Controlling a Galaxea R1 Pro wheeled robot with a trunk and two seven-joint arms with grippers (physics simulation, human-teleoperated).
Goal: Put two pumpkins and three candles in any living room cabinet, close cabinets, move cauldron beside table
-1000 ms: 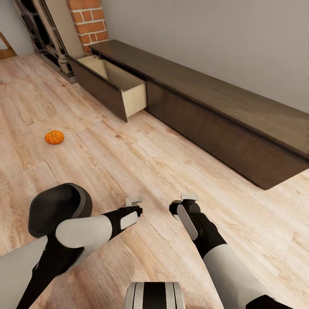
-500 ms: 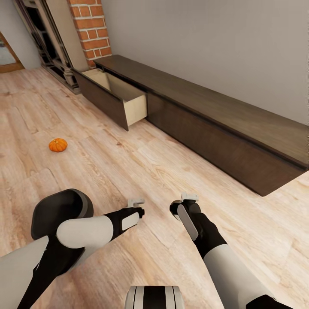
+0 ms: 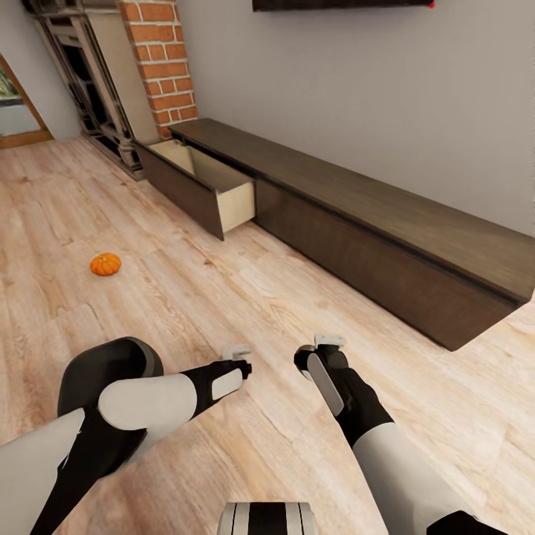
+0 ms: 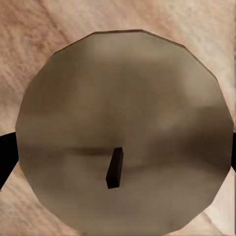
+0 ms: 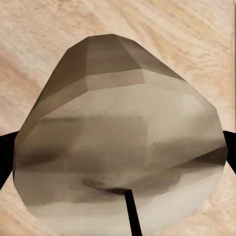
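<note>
My left gripper (image 3: 236, 351) is shut on a candle (image 4: 123, 123), a stout grey-brown cylinder with a dark wick, seen end-on in the left wrist view. In the right wrist view a second candle (image 5: 118, 147) sits in my right gripper (image 3: 328, 343), which is shut on it. Both hands hover low over the plank floor. One orange pumpkin (image 3: 105, 264) lies on the floor at the left. The black cauldron (image 3: 104, 364) stands just beside my left forearm. Ahead runs the long dark cabinet (image 3: 386, 223), with its leftmost drawer (image 3: 204, 174) pulled open and its tan inside showing.
A brick fireplace column (image 3: 160, 59) and a dark metal surround (image 3: 89, 96) stand beyond the cabinet's left end. The lower edge of a black TV (image 3: 334, 4) hangs on the grey wall. Open wood floor (image 3: 245, 282) lies between me and the cabinet.
The whole head view has shifted, so the pumpkin, the cabinet and the fireplace sit lower in the picture and the TV edge has come into sight. Both arms keep their pose.
</note>
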